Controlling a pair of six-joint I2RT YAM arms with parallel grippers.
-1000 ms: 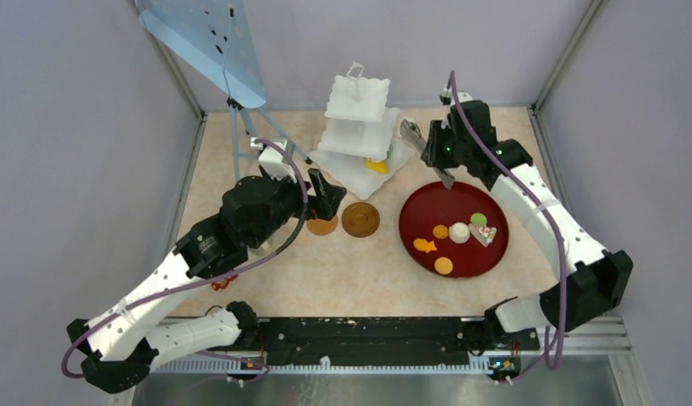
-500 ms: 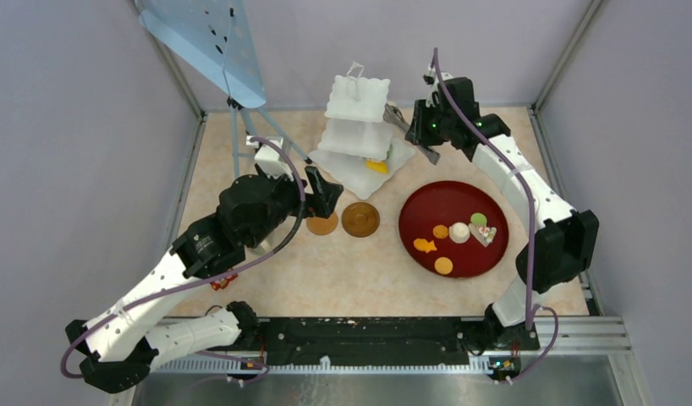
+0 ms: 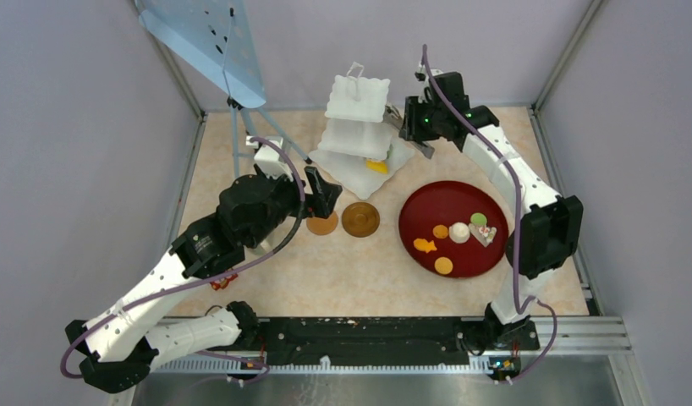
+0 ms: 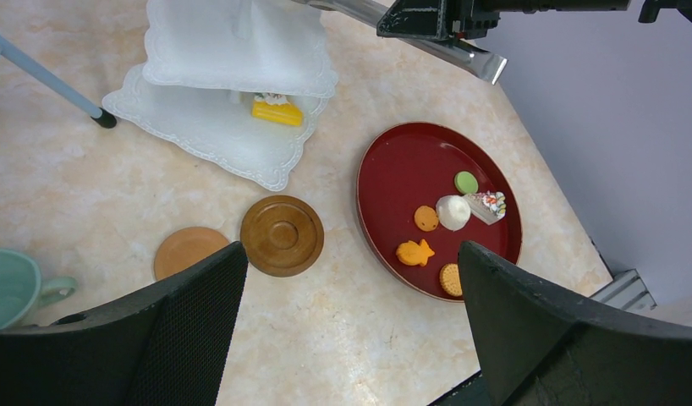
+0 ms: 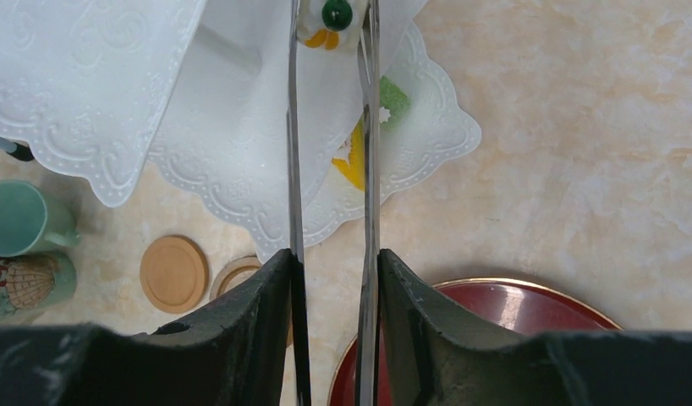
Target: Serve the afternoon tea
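My right gripper (image 3: 420,121) holds the long metal tongs (image 5: 293,169). The tong tips are open around a small sweet with a green ball (image 5: 331,15) over the white tiered stand (image 3: 359,118). A yellow wedge (image 3: 376,167) lies on the stand's bottom tier. The dark-red tray (image 3: 427,207) holds an orange fish (image 3: 424,245), two orange discs (image 3: 443,266), a white round, a green round (image 3: 478,219) and a cake wedge. My left gripper (image 3: 321,193) is open and empty above the coasters. The teal cup (image 4: 8,288) and a patterned mug (image 5: 25,283) stand at the left.
A light wooden coaster (image 3: 322,224) and a dark wooden coaster (image 3: 360,219) lie in front of the stand, left of the tray. A blue perforated panel on a thin stand (image 3: 211,38) rises at the back left. Grey walls close in the table.
My right arm has swung back and left from above the tray's far rim to the tiered stand, carrying the tongs. My left arm has barely moved.
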